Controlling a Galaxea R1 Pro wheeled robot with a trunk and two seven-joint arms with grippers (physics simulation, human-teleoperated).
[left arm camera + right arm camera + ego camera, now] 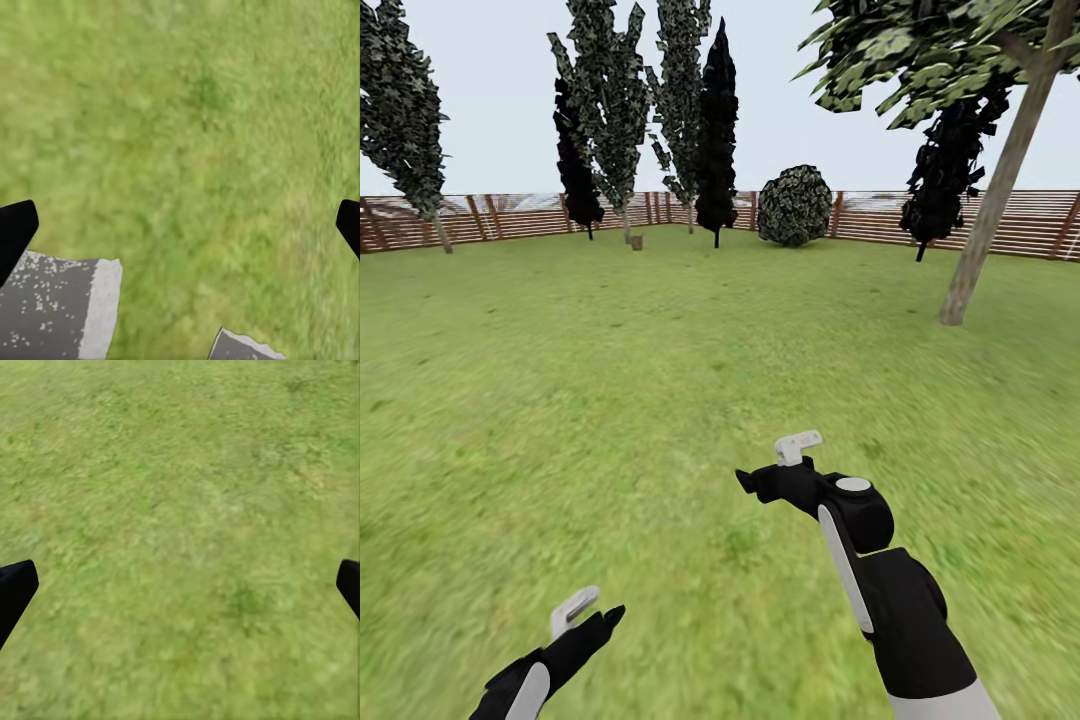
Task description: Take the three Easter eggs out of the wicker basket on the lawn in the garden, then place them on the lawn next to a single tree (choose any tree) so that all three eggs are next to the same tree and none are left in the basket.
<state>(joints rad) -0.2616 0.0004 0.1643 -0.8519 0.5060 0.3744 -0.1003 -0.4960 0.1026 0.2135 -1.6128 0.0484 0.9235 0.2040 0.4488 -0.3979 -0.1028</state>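
Observation:
The lawn (660, 350) spreads out green ahead of me in the garden. A tree (992, 215) with a pale leaning trunk stands at the right. Far back on the grass sits a small tan-brown shape (637, 242), too small to tell whether it is the wicker basket. The Easter eggs are out of view. My left gripper (592, 612) hangs low over the grass, open and empty; its fingertips (15, 229) sit wide apart in the left wrist view. My right gripper (775, 465) is higher and further forward, also open, with only grass between its fingertips (15, 589).
A brown slat fence (510, 215) rings the yard. Tall dark trees (715, 130) and a round bush (794, 205) line the back. A grey speckled part of the robot (60, 307) shows below the left gripper.

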